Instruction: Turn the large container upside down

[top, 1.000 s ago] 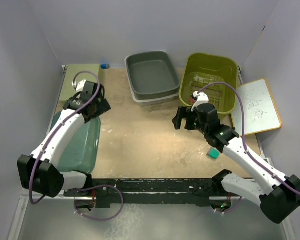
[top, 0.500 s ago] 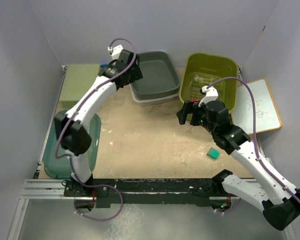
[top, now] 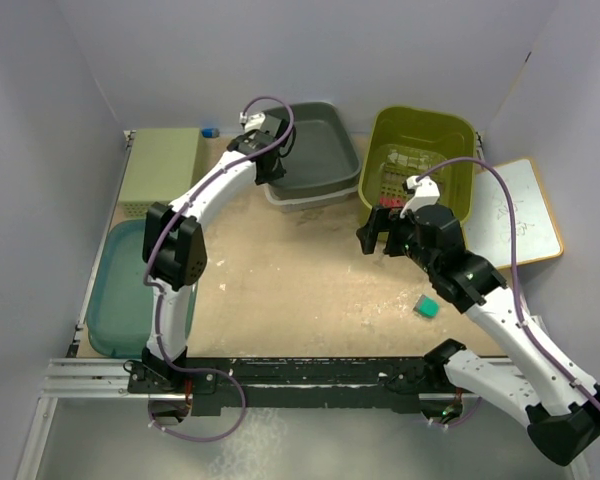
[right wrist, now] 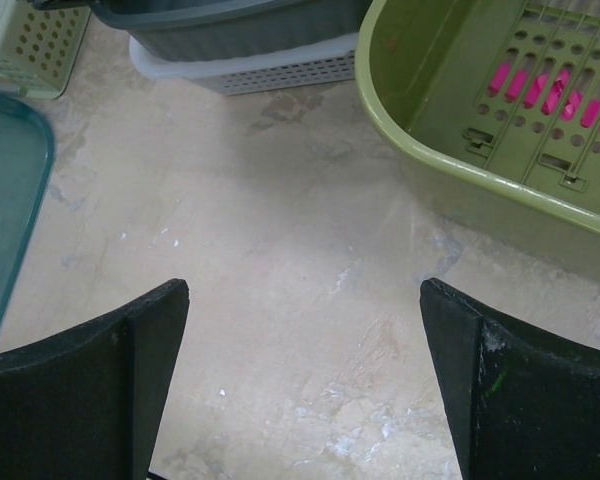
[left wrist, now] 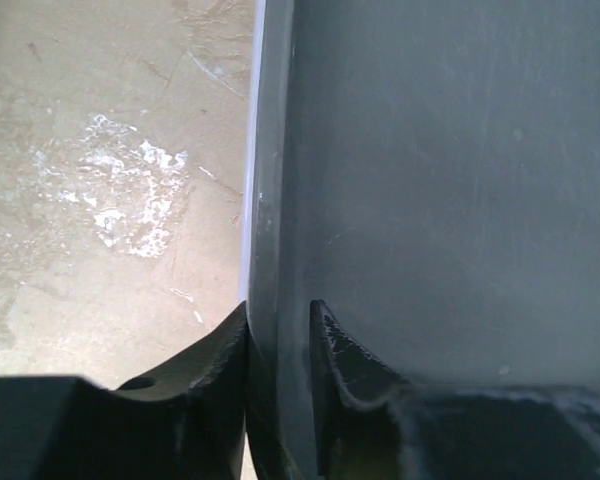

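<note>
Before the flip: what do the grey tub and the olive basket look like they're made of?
Grey tub: looks like moulded plastic, smooth and matte with a faint sheen, fine scuffs and a thin wall at the rim. Olive basket: also plastic by the look, semi-gloss, with a rounded lip and moulded slots in its floor.

The tan table (top: 300,280) is scuffed and smeared with white. A teal tray (top: 120,295) lies at its left front, with a pale green perforated basket (top: 160,165) behind it. By the back wall is a blue thing (top: 210,131), too small to identify. At back centre, a white slotted basket (top: 305,194) carries the grey tub (top: 315,145). An olive basket (top: 376,158) stands back right, with a framed whiteboard (top: 515,215) beside it. A small teal block (top: 427,307) lies nearer.
</note>
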You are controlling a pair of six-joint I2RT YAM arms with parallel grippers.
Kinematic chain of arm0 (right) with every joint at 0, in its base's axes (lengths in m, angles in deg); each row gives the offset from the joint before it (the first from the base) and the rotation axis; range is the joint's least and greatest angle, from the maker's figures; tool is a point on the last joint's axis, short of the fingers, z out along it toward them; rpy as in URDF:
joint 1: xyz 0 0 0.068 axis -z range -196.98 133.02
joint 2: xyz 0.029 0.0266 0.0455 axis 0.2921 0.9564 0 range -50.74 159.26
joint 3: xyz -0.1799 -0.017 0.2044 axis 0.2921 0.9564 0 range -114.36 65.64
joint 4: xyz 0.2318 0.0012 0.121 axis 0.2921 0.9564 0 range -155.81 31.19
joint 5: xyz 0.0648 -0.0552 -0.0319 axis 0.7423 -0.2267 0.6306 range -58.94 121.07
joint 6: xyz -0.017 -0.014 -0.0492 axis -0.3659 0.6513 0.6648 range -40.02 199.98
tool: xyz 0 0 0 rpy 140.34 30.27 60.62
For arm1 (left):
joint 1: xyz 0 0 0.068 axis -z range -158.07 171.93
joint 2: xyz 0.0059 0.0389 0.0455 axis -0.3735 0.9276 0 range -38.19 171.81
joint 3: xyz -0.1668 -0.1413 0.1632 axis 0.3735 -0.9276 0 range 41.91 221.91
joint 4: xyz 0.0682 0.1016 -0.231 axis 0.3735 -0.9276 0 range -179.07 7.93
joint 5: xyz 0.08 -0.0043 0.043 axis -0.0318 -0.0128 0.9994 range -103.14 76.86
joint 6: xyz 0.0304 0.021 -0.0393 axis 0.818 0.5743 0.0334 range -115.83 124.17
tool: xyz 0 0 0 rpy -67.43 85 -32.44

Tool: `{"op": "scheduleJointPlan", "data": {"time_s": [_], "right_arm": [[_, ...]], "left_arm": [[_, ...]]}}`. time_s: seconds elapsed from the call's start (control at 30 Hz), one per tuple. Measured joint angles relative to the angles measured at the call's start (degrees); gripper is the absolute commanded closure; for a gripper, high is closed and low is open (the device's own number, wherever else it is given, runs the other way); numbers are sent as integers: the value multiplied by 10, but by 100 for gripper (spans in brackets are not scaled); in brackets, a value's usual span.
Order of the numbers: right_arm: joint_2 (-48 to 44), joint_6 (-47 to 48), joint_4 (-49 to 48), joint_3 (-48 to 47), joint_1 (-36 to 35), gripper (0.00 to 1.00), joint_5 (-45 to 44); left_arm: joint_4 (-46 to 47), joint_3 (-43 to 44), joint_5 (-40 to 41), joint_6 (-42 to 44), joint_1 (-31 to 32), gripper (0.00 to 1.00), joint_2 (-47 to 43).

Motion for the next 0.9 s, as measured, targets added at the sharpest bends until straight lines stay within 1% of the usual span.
{"op": "scheduleJointPlan", "data": {"time_s": [0.03, 0.07, 0.3, 0.5, 0.6, 0.7, 0.77, 0.9], "right_arm": [[1, 0, 1, 0, 0, 0, 0], [1, 0, 1, 0, 0, 0, 0], [15, 0, 0, 0, 0, 0, 4], [17, 0, 0, 0, 0, 0, 8], [16, 0, 0, 0, 0, 0, 9], [9, 0, 0, 0, 0, 0, 6], [1, 0, -1, 0, 0, 0, 2], [-21, 2, -11, 3, 0, 0, -2]], "left_arm": [[-3, 0, 1, 2, 0, 91, 0], [-5, 0, 1, 5, 0, 99, -1], [-13, 9, 2, 25, -5, 100, -28], [-23, 18, -1, 44, -5, 100, -89], [-16, 13, -9, 56, -5, 100, -141], [-8, -14, -9, 83, -4, 100, -217], [-4, -47, -5, 108, -4, 100, -271], [7, -174, -10, 166, -4, 100, -405]]}}
